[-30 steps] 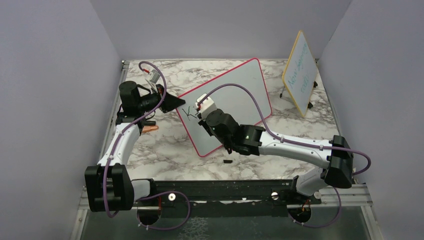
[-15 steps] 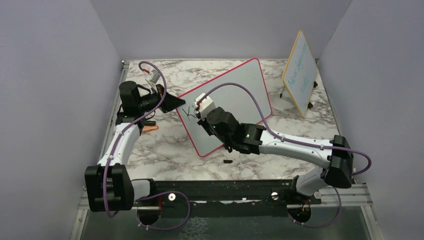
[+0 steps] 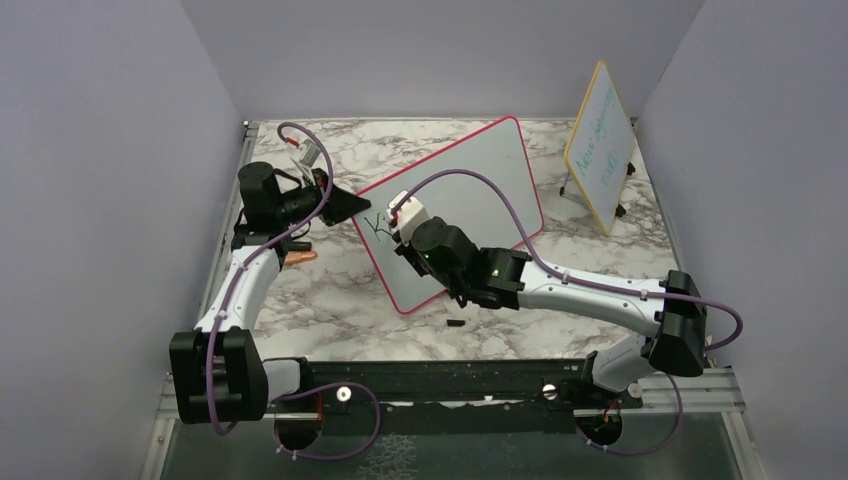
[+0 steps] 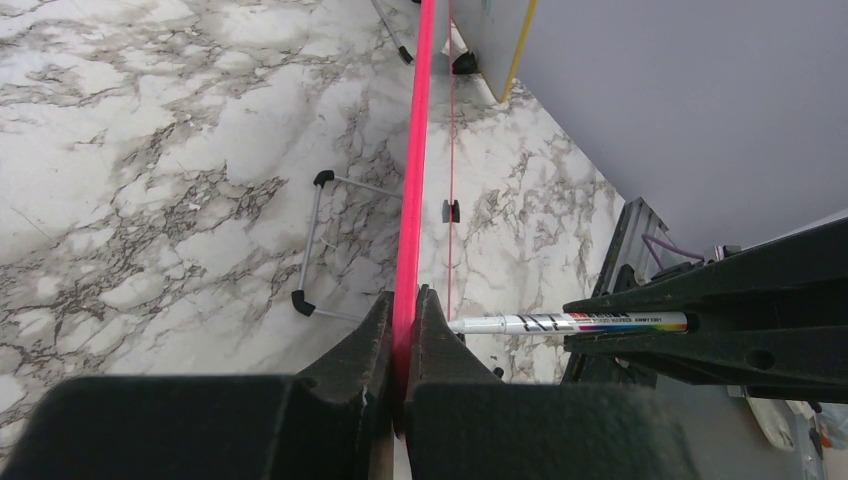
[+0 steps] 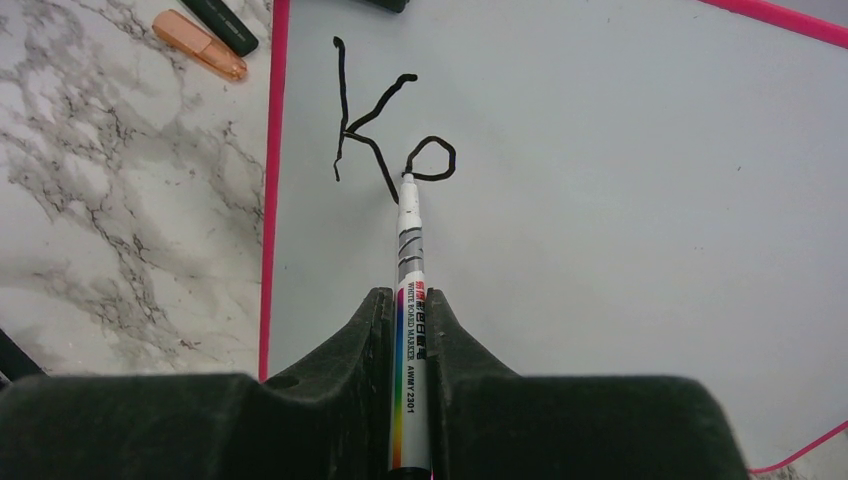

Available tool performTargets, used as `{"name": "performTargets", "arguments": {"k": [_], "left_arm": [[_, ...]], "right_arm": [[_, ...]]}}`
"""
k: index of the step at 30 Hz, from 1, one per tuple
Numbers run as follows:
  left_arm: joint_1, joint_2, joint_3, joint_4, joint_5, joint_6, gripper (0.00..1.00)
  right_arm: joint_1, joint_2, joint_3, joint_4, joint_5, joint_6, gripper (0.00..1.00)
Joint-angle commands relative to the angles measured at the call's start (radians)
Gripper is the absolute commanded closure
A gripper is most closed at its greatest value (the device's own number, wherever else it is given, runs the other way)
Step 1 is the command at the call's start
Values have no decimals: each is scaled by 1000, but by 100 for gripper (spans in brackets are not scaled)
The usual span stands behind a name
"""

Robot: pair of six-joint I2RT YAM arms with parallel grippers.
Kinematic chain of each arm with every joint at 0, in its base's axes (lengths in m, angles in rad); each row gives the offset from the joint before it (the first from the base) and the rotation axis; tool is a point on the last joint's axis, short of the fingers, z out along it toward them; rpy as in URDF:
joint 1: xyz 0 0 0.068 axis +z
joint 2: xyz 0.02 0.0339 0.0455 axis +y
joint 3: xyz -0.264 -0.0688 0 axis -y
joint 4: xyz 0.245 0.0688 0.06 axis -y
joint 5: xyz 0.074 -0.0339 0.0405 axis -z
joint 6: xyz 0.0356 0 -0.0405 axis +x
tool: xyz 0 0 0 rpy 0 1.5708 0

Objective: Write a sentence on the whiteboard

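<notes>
The whiteboard [image 3: 470,190], white with a pink-red frame, stands tilted mid-table. My left gripper [image 3: 350,206] is shut on its left edge; in the left wrist view the pink frame [image 4: 412,180] runs up from between the jaws [image 4: 405,320]. My right gripper [image 5: 410,310] is shut on a white marker [image 5: 411,300], its tip touching the board. The sentence [image 5: 385,130] shows as a black "K" and a loop beside it. The marker also shows in the left wrist view [image 4: 560,323]. In the top view the right gripper [image 3: 400,228] is over the board's lower left.
A yellow-framed board [image 3: 600,145] with teal writing stands at the back right. An orange cap [image 5: 198,44] and a dark marker [image 5: 222,24] lie on the table left of the whiteboard. A small black piece [image 3: 455,323] lies near the board's front edge.
My right gripper has shifted slightly left along the board, and the black writing has grown beside the "K". The left arm has not moved.
</notes>
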Motion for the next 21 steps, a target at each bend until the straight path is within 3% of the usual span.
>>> {"name": "performTargets", "arguments": {"k": [1,21], "left_arm": [[-14,21,-3,-52,-29,77,100],[-14,27,-1,-52,-24,75,100]], "right_arm": [[-7,-2,19,-41,1,9,100],[-7,-9,8,-75,42,15,100]]}}
